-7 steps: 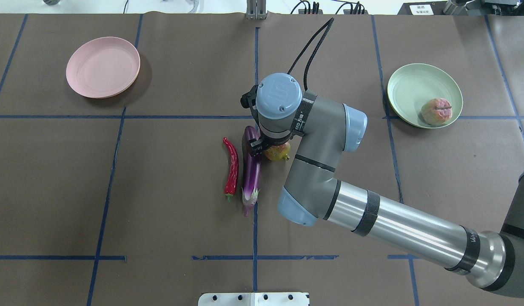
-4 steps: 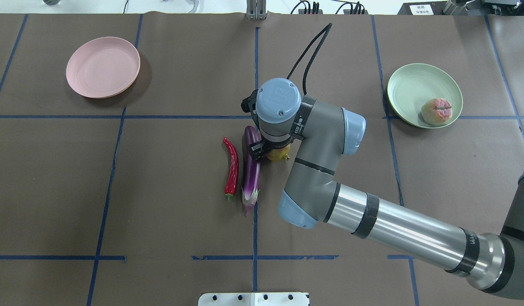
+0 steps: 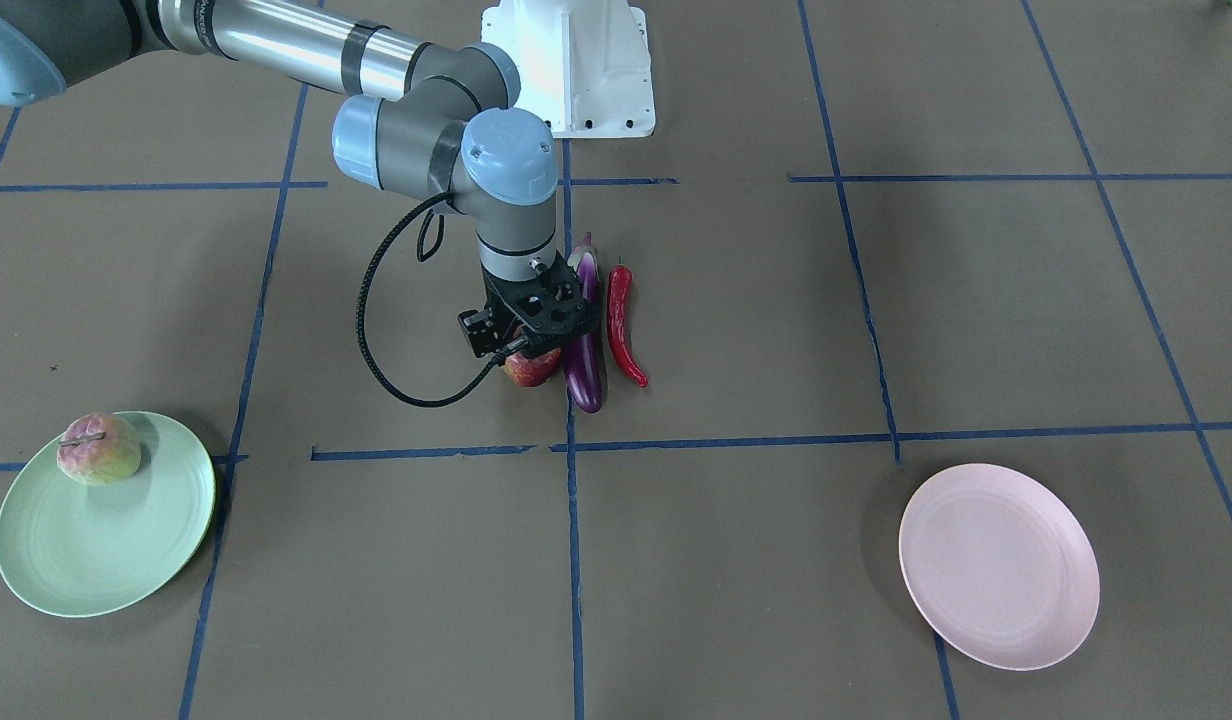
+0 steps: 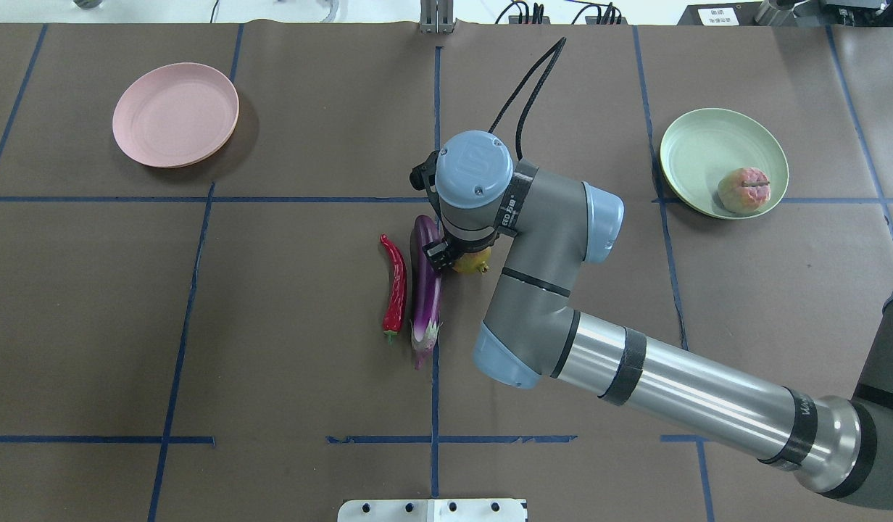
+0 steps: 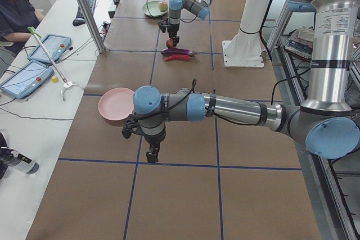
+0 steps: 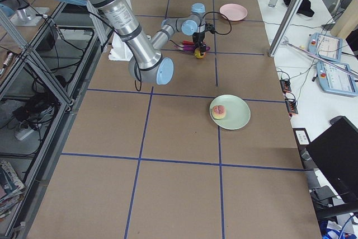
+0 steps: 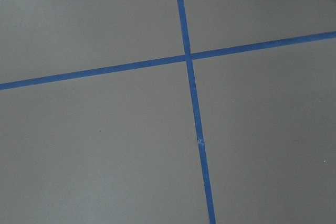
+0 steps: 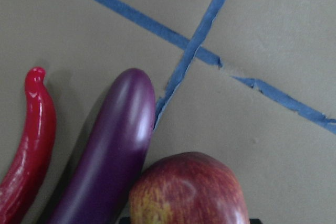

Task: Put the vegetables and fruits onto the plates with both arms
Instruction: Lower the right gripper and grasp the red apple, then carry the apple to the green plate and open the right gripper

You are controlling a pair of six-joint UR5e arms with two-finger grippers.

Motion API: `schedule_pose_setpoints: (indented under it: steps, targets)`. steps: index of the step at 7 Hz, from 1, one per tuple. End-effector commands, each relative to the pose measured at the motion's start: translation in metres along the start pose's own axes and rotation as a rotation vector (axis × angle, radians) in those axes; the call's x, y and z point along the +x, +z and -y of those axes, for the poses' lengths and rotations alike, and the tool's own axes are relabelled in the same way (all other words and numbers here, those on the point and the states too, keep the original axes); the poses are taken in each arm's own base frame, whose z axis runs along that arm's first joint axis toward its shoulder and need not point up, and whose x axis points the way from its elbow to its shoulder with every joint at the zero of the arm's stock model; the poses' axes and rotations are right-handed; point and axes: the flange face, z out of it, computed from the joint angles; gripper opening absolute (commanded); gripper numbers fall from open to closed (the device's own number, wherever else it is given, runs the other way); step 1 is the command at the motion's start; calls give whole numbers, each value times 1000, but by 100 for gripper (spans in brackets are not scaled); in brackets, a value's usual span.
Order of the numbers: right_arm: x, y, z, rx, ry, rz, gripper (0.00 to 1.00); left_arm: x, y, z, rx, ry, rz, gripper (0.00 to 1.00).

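My right gripper (image 3: pixel 528 350) is down over the dark red-yellow pomegranate (image 3: pixel 532 371) at the table's middle, its open jaws on either side of the fruit, which rests on the table. The fruit fills the bottom of the right wrist view (image 8: pixel 189 190). The purple eggplant (image 4: pixel 426 290) lies right against it, and the red chili (image 4: pixel 396 283) lies beside the eggplant. The pink-and-green fruit (image 4: pixel 744 190) lies on the mint green plate (image 4: pixel 696 148). The pink plate (image 4: pixel 175 116) holds nothing. My left gripper (image 5: pixel 152 155) hangs over bare table near the pink plate; I cannot tell if it is open.
The white base block (image 3: pixel 576 60) stands at the robot's edge of the table. A black cable (image 3: pixel 376 340) loops off my right wrist, low beside the pomegranate. Blue tape lines cross the brown table cover (image 7: pixel 191 59).
My right wrist has hardly moved. The vegetables, the plates and the pink-and-green fruit have not moved.
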Motion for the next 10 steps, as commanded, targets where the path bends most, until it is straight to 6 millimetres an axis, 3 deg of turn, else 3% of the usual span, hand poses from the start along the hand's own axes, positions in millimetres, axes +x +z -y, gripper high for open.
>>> schedule_pose_setpoints:
  steps: [1,2,3,4,5,6,7,9,10]
  targets:
    - [57,-53,37,50,76,31,12,1,-1,0,2,2,-1,100]
    - [128,-75,56,46,152,53,13,1,0,0,0,2,1,100]
    - [216,-83,55,29,218,52,13,1,-1,0,1,3,-1,100]
    - [292,-93,49,48,122,17,14,1,-1,0,2,3,-1,100]
    - [360,-87,29,22,79,4,14,3,-3,1,6,7,2,100]
    - [405,-65,-8,4,49,12,14,4,-3,1,7,8,0,100]
    - [425,-39,-30,-18,55,7,17,4,-4,1,8,9,0,100]
    - [404,-3,-37,-52,25,18,35,4,-4,1,8,9,0,100]
    - [409,16,-45,-77,15,19,65,4,-4,1,9,10,1,100]
